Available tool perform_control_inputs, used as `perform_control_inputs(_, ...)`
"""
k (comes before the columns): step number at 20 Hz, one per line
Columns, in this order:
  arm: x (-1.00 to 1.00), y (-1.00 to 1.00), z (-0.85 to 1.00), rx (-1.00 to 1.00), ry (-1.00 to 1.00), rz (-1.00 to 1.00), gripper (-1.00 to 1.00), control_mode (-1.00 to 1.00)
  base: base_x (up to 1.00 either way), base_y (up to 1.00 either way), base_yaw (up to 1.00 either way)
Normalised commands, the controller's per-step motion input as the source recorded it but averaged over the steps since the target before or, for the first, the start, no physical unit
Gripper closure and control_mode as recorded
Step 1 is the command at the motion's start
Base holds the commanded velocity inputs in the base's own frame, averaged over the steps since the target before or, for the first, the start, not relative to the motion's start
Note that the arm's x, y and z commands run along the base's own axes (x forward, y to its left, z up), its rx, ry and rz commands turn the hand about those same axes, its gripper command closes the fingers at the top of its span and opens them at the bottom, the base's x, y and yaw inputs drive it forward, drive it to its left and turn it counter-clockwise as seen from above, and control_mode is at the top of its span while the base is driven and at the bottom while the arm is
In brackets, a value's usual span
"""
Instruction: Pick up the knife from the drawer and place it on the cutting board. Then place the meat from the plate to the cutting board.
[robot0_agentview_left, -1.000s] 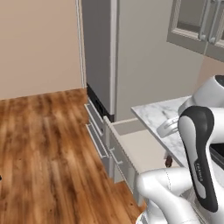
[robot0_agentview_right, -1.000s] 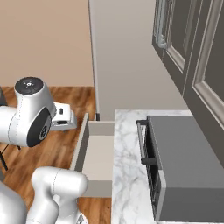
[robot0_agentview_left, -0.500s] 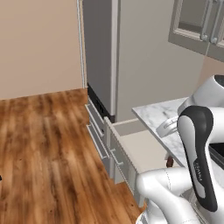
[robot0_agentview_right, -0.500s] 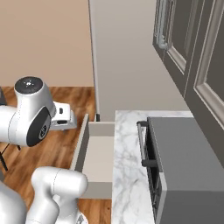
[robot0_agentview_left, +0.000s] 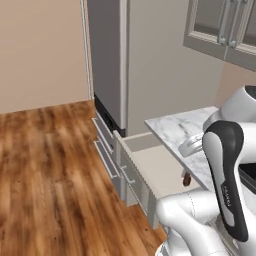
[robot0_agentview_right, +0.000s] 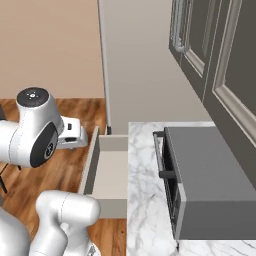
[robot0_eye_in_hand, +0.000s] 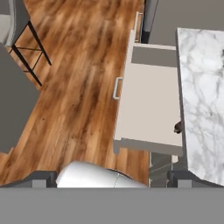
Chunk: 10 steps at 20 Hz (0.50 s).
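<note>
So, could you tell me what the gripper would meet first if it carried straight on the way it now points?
Probably the wood floor just beside the front of the open drawer, which lies in the middle of the hand view; depth is unclear, so this is a judgement.

The floor (robot0_agentview_left: 45, 165) is seen as glossy, warm brown wood planks at the left of the frame. The worktop (robot0_agentview_right: 145, 200) is rendered in polished white marble with grey veins. The drawer (robot0_eye_in_hand: 151, 105) shows a matt, smooth pale inside.
</note>
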Motion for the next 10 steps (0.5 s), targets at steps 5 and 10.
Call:
perform_control_inputs(5, 0.47, 0.08, -0.29, -0.02, 0.19, -0.01, -1.00, -1.00, 0.00, 0.00, -0.01)
perform_control_inputs(10, 0.61, 0.33, -0.55, -0.06, 0.22, -0.03, -1.00, -1.00, 0.00, 0.00, 0.00)
